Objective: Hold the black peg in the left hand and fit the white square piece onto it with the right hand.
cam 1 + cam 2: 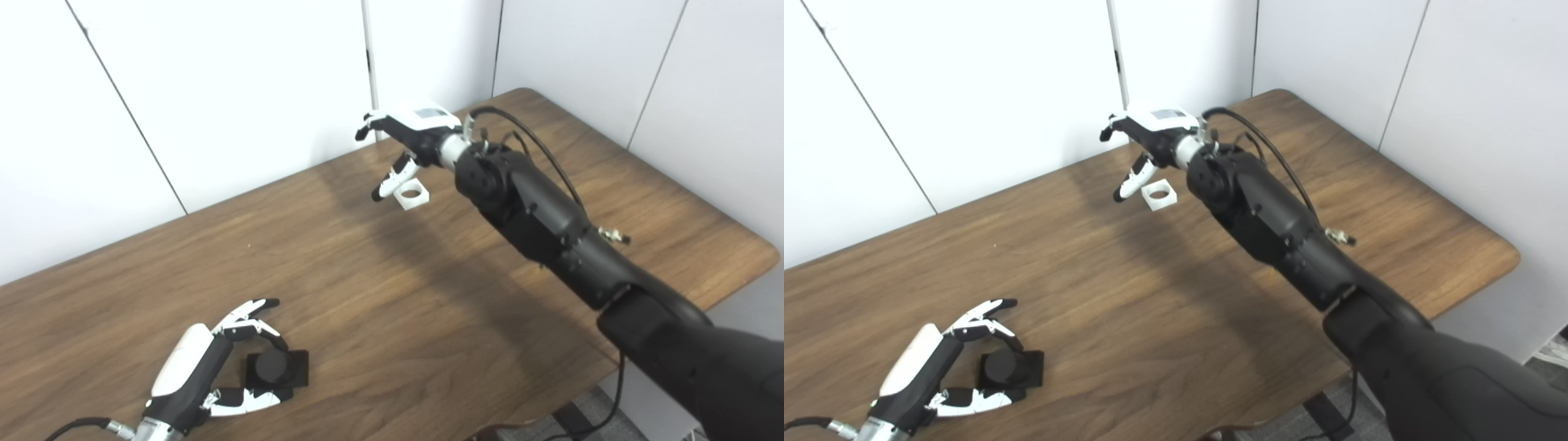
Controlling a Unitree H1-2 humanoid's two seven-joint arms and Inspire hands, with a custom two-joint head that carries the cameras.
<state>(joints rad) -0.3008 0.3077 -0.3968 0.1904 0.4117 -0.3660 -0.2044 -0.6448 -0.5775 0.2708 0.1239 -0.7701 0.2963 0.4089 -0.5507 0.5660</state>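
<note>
Risk: both pickups pending, neither part secured.

Left hand (202, 367) sits at lower left of frame, fingers spread around the black peg (274, 366); thumb and fingertips bracket it, but I can't tell if any actually touch. The peg stands on its square black base flat on the wooden table (380, 294). Right hand (407, 138) is at upper centre, fingers apart, holding nothing, hovering over the white square piece (411, 194), which lies flat with its hole facing up. Likely failures: the low flat piece slides or tips when the fingers close, since there's little edge to pinch; the left hand closing off-centre would tilt the peg, so hole and peg won't line up. The two parts are well apart, so carrying error adds up.
</note>
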